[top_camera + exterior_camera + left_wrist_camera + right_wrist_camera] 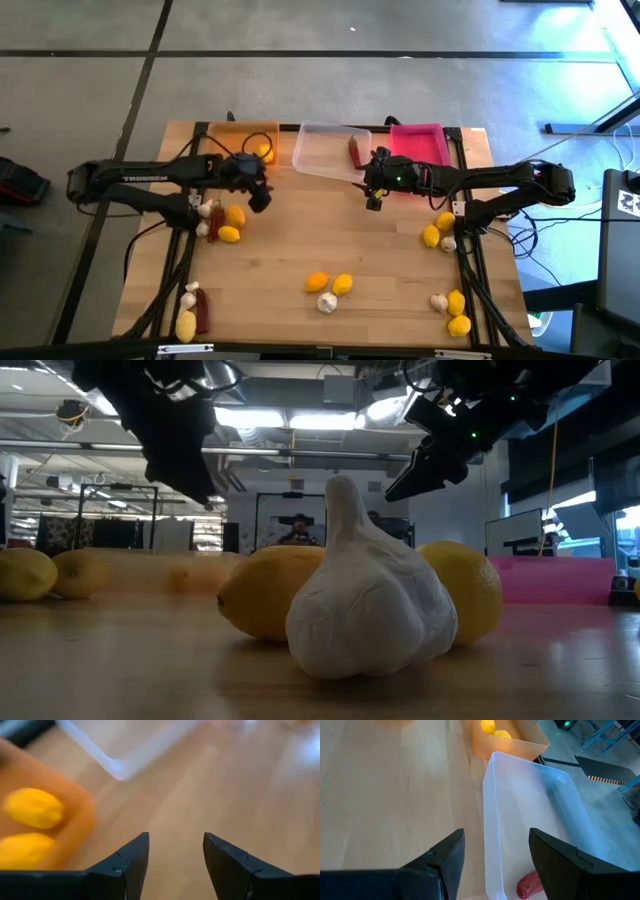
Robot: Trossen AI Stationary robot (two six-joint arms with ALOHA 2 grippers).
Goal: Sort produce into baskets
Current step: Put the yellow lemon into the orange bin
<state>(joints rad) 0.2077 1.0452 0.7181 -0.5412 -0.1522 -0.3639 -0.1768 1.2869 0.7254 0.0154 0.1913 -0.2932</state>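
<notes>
Three trays are lined up along the far edge of the table (300,240): the orange tray (222,135) at the left with two lemons (32,807) inside, the clear tray (325,145) in the middle with one dark red chili (354,150) lying in it, and the pink tray (425,142) at the right. The left gripper (175,852) is held above bare wood just beside the orange tray, its jaws spread partway with nothing between them. The right gripper (495,855) is poised over the near edge of the clear tray, its jaws likewise spread and empty (the chili is seen just past them). The rest of the produce is scattered in clusters on the wood: lemons, garlic and a chili under the left arm, more at the near left corner, a garlic bulb (365,595) with two lemons (330,284) at the near middle, and lemons with garlic (440,232) along the right side. A person (298,528) is seen far off in the room beyond.
</notes>
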